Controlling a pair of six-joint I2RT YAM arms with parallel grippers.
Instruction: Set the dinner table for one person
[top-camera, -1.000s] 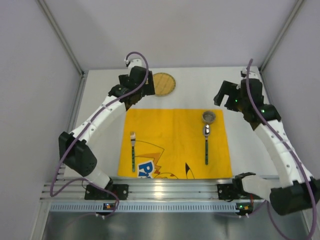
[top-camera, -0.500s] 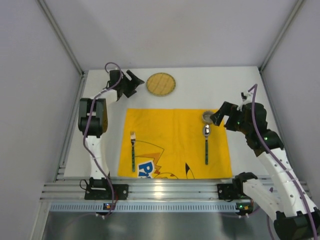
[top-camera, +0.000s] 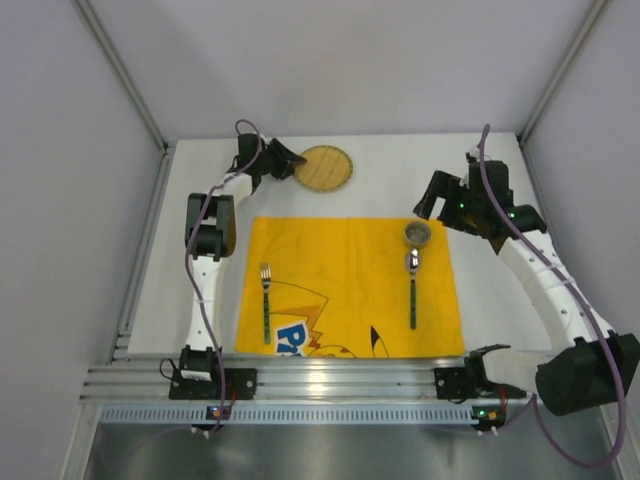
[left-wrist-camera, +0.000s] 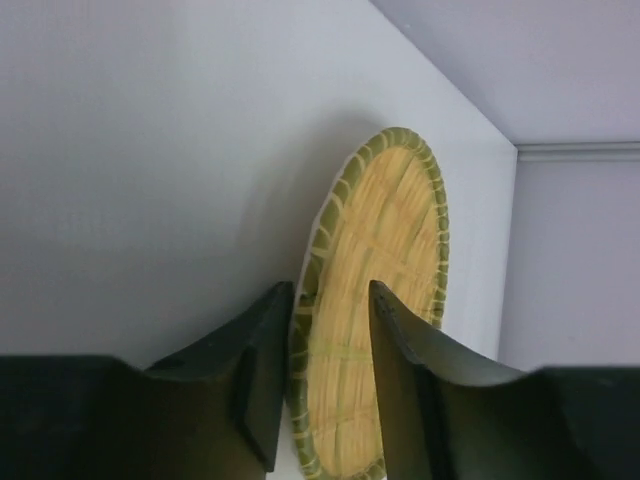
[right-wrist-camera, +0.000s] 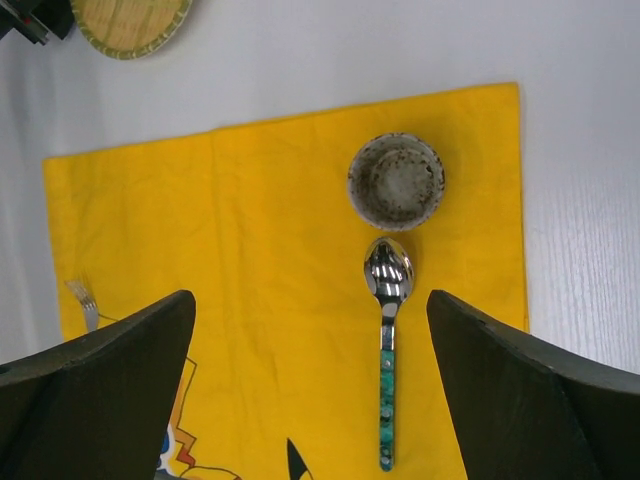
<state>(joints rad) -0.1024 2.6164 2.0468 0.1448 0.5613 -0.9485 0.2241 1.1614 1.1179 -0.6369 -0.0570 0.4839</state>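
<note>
Yellow cloth forms the mat at the middle of the white table. The table spans the whole floor of the cell, from the ribbed rail at its near edge to the far wall.

On the left part of the mat lies a fork, tines pointing far. On the right part lies a spoon with a green handle, bowl pointing far. Just beyond the spoon's bowl stands a small round cup, upright, near the mat's far right corner.

A woven plate lies on the bare table beyond the mat's far edge, left of centre and apart from the mat.

Your left gripper sits at the plate's left rim. In the left wrist view its fingers straddle that rim, one outside it over the table and the other over the woven face. The jaws stand partly closed, and you cannot tell whether they pinch the rim.

Your right gripper hovers over the mat's far right corner. Its jaws are spread wide and hold nothing. In the right wrist view the cup and spoon show on the mat below, between its fingers.
</note>
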